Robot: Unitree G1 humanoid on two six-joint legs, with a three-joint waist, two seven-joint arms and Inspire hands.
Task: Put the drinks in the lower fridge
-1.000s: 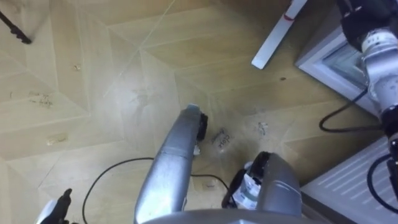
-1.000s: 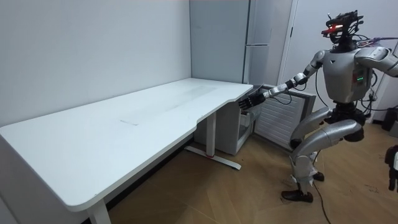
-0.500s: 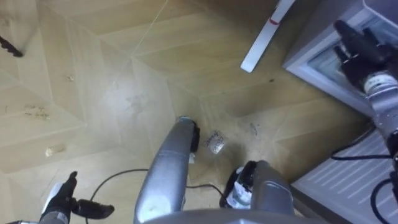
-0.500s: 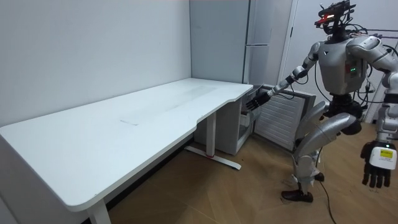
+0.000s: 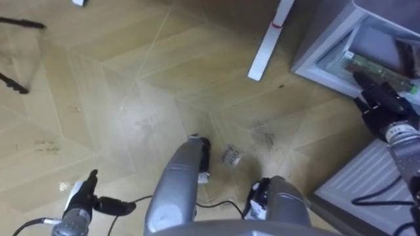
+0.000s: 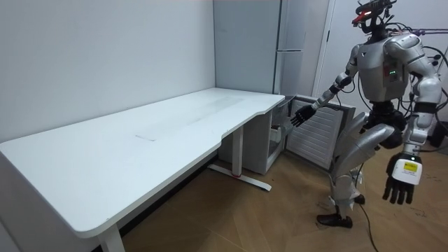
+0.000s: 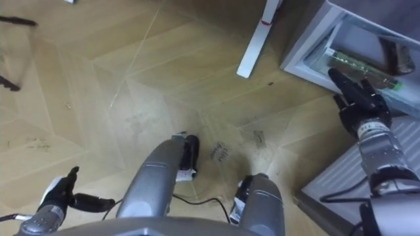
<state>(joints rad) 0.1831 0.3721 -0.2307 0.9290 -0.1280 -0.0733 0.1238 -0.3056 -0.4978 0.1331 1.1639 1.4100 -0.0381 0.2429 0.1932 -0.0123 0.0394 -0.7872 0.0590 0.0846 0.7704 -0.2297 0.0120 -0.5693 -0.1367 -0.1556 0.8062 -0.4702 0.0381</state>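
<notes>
At the lower left of the left eye view your robot's left hand (image 5: 80, 200) hangs low over the pale herringbone wooden floor (image 5: 131, 78), its dark fingers loose and apart, the thumb pointing toward the frame's middle, with nothing in it. Thin black rods (image 5: 14, 85) cross the floor at the upper left edge. Near the frame's middle a small silvery scrap (image 5: 230, 155) lies on the boards. At the top, right of centre, a long white flat foot bar (image 5: 268, 40) with a red mark runs slantwise across the floor. Further right, in the upper right corner, the white-framed lower fridge compartment (image 5: 328, 56) stands open, and a greenish oblong thing (image 5: 377, 67) lies along its front edge; you cannot tell from here whether it is one of the drinks. Your right hand (image 5: 380, 105) reaches in at the right edge, just before that opening, its black fingers stretched out straight and holding nothing. Below it, in the lower right corner, sits a white ribbed panel (image 5: 361, 183). In the room view a long white desk (image 6: 140, 133) takes up the left and middle, a tall grey fridge (image 6: 294, 42) stands behind its far end, and the robot stands on the floor at the right, its right arm held out toward the room view's left with the fingers spread, its left arm hanging at its side with straight fingers.
</notes>
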